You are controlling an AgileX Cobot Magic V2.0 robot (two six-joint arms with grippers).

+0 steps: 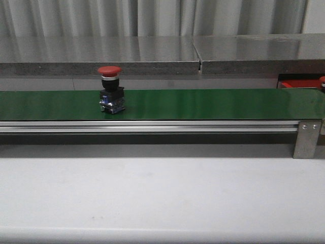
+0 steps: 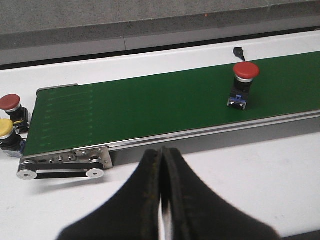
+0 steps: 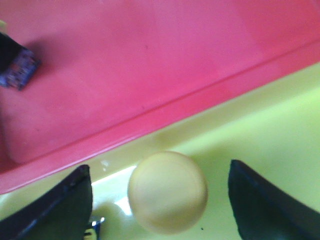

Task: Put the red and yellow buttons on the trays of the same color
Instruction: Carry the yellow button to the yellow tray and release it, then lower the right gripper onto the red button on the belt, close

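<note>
Hovering over the yellow tray (image 3: 270, 130), the right gripper (image 3: 162, 200) has its fingers spread wide on either side of a yellow button (image 3: 167, 192) that sits in the tray, apart from both pads. Beside it lies the red tray (image 3: 125, 65). The left gripper (image 2: 162, 175) is closed, empty, near the green conveyor belt (image 1: 203, 104), where a red button (image 1: 110, 89) stands upright.

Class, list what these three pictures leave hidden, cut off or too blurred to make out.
- Front view: both arms are out of frame; the red tray is cut by the right edge.
- Left wrist view: the left gripper hides the table behind it.
- Right wrist view: the yellow button is blurred, its body hidden under its cap; the dark button base is cut off by the edge.
</note>
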